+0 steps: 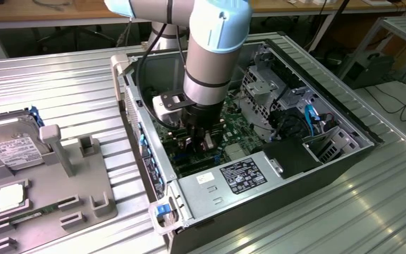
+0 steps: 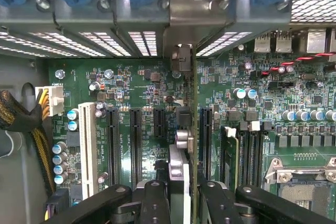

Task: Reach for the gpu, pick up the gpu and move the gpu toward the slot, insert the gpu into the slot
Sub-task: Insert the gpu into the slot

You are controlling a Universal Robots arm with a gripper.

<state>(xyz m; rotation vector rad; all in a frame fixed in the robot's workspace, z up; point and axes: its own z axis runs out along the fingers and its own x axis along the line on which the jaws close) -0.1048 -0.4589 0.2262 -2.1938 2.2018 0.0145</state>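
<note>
Exterior view: set high and off to one side, looking down at an angle on the open computer case (image 1: 316, 106), with the arm (image 1: 213, 58) reaching into it. Wrist view: mounted on the arm, close above the green motherboard (image 2: 142, 85), facing along the gripper (image 2: 181, 192) toward the case's rear brackets. Shared by both: motherboard and gripper.
</note>
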